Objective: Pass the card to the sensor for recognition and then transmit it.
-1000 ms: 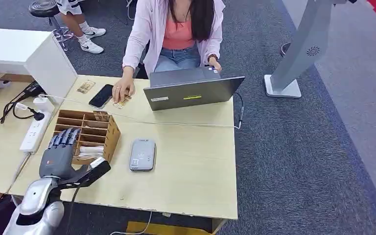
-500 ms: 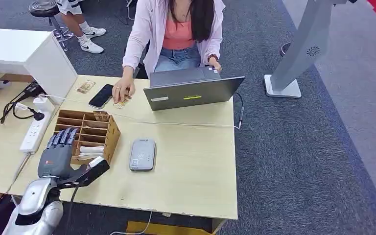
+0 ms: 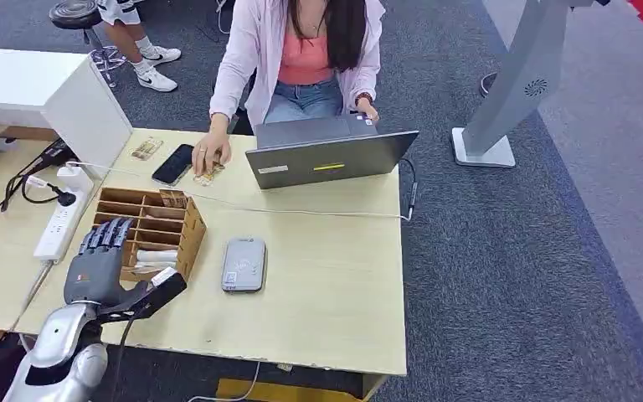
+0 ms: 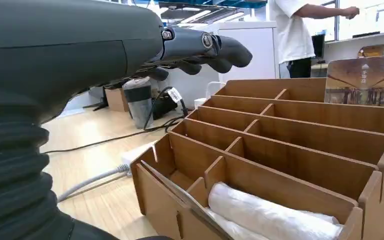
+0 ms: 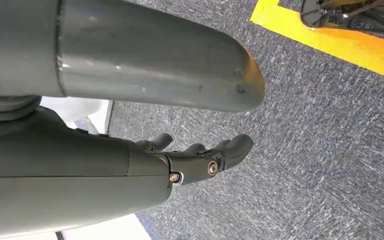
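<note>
Head view is showing the robot's left arm coming up from the lower left, its left hand (image 3: 100,261) hovering over the near end of a wooden organizer box (image 3: 186,228) on the pale wood table (image 3: 326,293). The dark fingers (image 3: 107,235) are stretching forward and lying apart, with the thumb jutting out to the side toward the grey sensor (image 3: 244,264), and the hand is holding nothing. A card (image 3: 172,198) is standing upright in the far row of the organizer box, well beyond the fingertips and not touching them. The sensor is lying flat on the table just beside the box. In the left wrist view the fingers (image 4: 207,46) are reaching out above the compartments, the printed card (image 4: 364,80) is sticking up at the far row, and white wrapped rolls (image 4: 260,212) are lying in the nearest compartment. In the right wrist view the right hand (image 5: 190,161) is hanging over grey carpet (image 5: 320,125), fingers loosely apart and holding nothing. Across the table a seated person's hand (image 3: 210,154) is resting beside a phone (image 3: 173,164), behind an open laptop (image 3: 326,155).
</note>
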Robot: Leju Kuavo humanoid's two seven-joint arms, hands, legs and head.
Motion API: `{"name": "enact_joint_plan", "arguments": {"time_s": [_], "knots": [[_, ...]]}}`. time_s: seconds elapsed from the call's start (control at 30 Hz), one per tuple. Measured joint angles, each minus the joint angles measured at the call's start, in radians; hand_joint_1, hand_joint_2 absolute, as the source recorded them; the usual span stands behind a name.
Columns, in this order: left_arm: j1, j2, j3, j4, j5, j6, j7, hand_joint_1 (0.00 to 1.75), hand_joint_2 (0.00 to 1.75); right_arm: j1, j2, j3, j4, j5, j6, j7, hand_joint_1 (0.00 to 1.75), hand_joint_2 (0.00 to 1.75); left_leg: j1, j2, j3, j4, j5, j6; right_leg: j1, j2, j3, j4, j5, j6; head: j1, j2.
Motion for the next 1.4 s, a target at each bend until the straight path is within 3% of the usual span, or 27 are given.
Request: {"name": "enact_joint_plan", "arguments": {"time_s": [1.4], "knots": [[0.000, 0.000, 0.000, 0.000, 0.000, 0.000, 0.000, 0.00, 1.75, 0.000, 0.000, 0.000, 0.000, 0.000, 0.000, 0.000, 0.00, 0.00, 0.000, 0.000, 0.000, 0.000, 0.000, 0.000, 0.000, 0.000, 0.000, 0.000, 0.000, 0.000, 0.000, 0.000]]}}
